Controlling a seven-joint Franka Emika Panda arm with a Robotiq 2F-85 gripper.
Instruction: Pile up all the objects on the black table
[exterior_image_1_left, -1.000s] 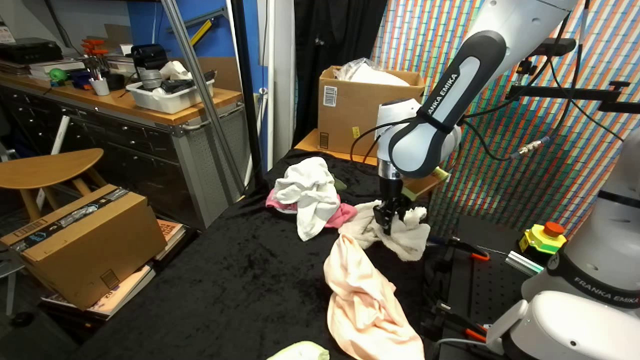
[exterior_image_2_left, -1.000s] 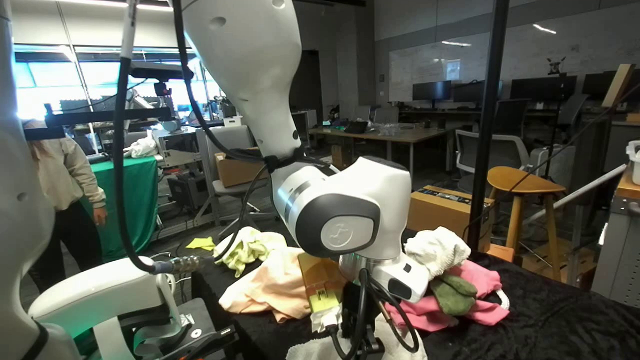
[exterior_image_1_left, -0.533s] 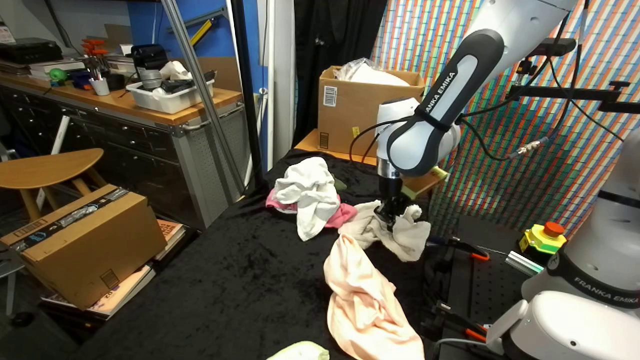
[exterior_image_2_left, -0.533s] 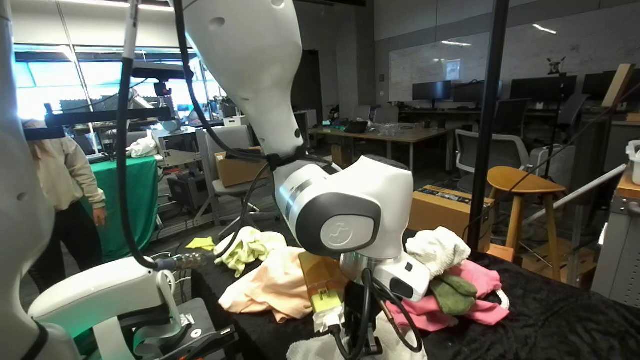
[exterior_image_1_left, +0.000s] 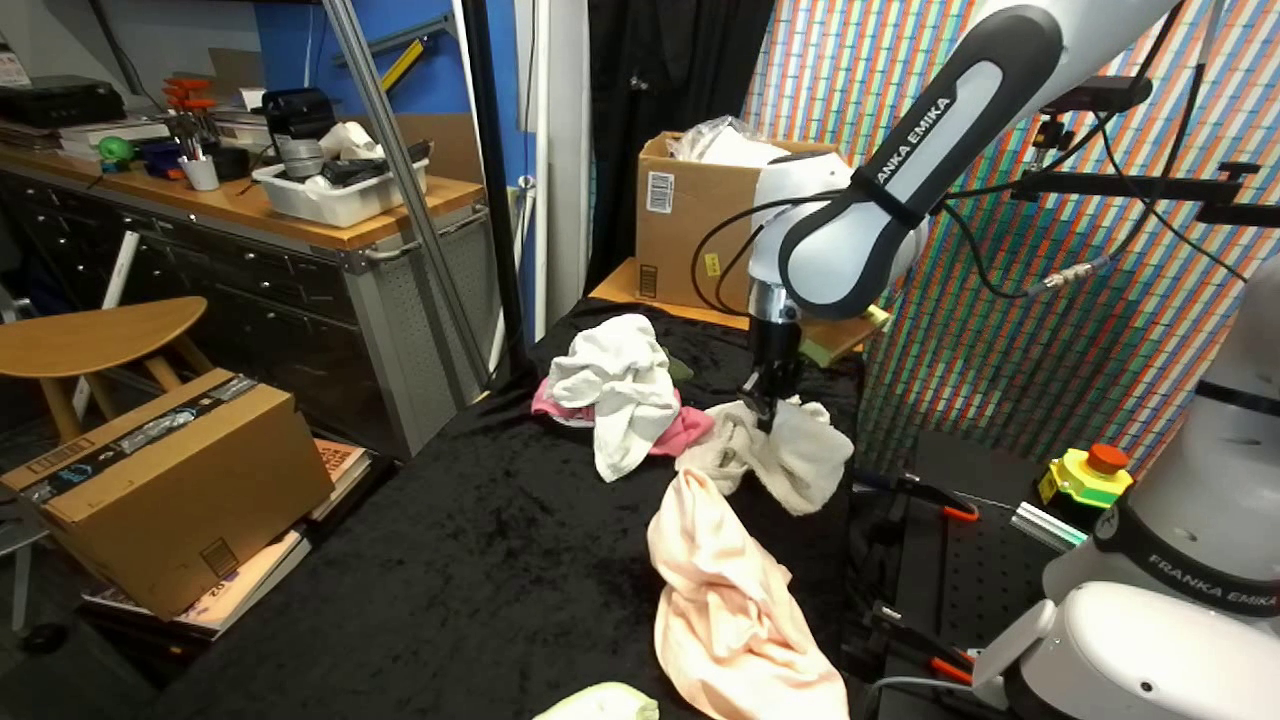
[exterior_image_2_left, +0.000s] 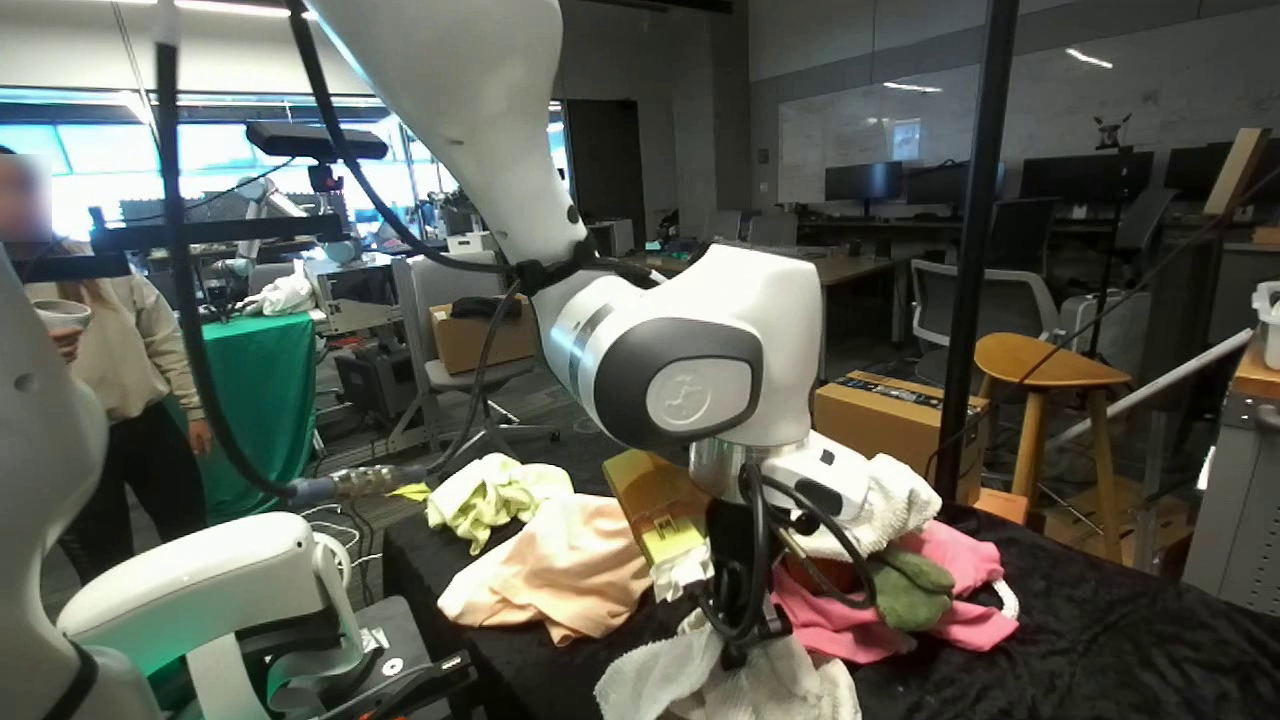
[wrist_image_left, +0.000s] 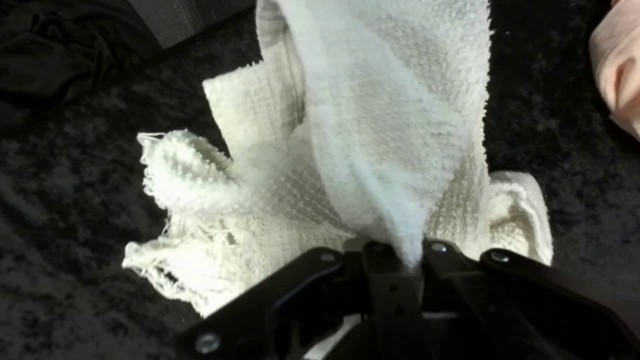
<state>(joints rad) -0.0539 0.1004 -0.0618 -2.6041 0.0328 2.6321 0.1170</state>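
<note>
Cream rag (wrist_image_left: 385, 130) on the black-covered table (exterior_image_1_left: 470, 580), raised at one fold. The jaws are pressed together on this fold, which narrows to a point between them in the wrist view; from there the pale flap widens toward the top of that view, its long axis running straight away from the jaws, with frayed ends spreading to the left. In an exterior view the cream rag lies crosswise, from beside the pink towel (exterior_image_1_left: 685, 430) toward the edge next to the perforated black plate (exterior_image_1_left: 1010, 590); whether the lower tip of the flap touches the table cannot be told. The white rag (exterior_image_1_left: 620, 385) rests on the pink towel, toward the table's end by the tall carton (exterior_image_1_left: 700, 220), one tongue pointing away from that carton; the olive-green cloth (exterior_image_2_left: 905, 590) lies on the same towel. The peach cloth (exterior_image_1_left: 735, 610) is elongated: narrow end just beside the cream rag, long axis roughly along the plate-side edge, broad end away from the tall carton. The pale yellow-green cloth (exterior_image_2_left: 495, 500) lies beside it, near the table's border. Open room: a broad stretch of the table extends from the peach cloth to the opposite, slanting edge, beside the floor carton (exterior_image_1_left: 190, 490); only a narrow strip lies between the peach cloth and the plate-side edge.
</note>
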